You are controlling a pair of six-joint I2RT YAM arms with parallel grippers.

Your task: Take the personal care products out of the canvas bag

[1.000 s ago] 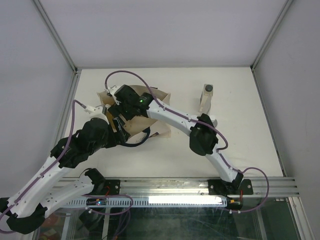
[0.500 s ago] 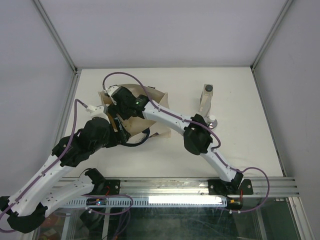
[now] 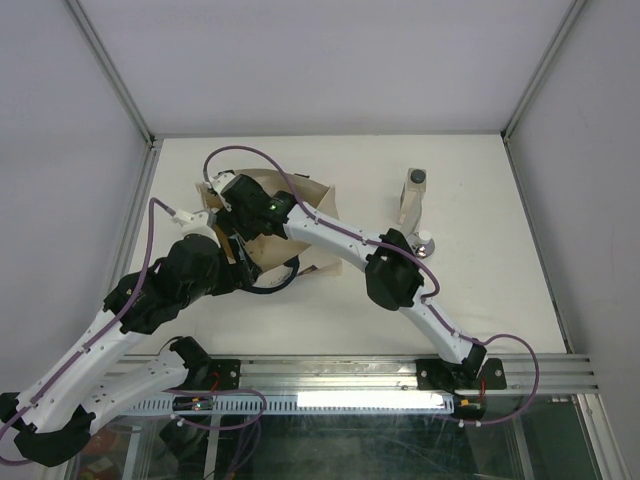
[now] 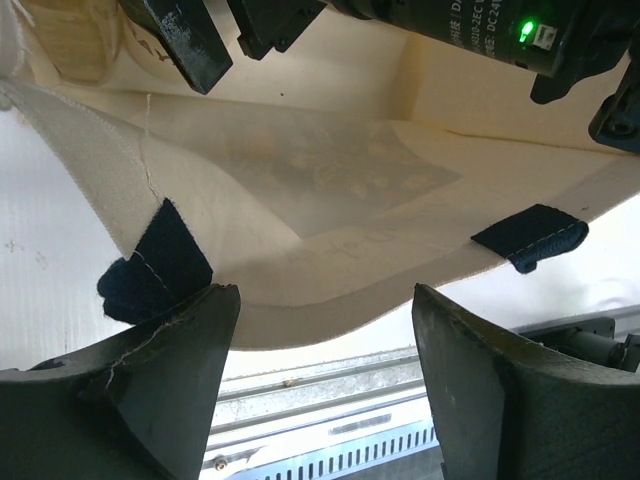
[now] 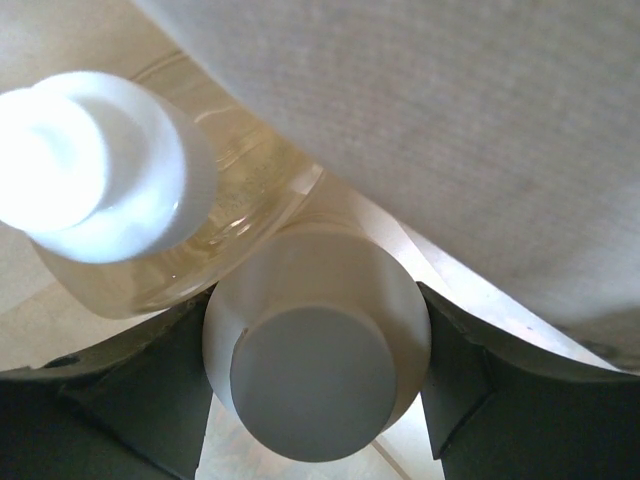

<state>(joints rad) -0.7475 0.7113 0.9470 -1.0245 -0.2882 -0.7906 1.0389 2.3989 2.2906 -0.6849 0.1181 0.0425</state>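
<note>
We are pushing our right gripper (image 5: 315, 395) deeper into the canvas bag (image 3: 318, 196) and clamping it on the cream bottle (image 5: 318, 335), with the amber bottle (image 5: 135, 195) at its ten o'clock. Our left gripper (image 4: 322, 385) is gaping, released, beside the bag, so lifting out looks ready.

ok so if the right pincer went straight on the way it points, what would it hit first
The cream cylindrical bottle, sitting right between the right pincer's jaws; the amber-liquid bottle lies close beside it, off that line.
</note>
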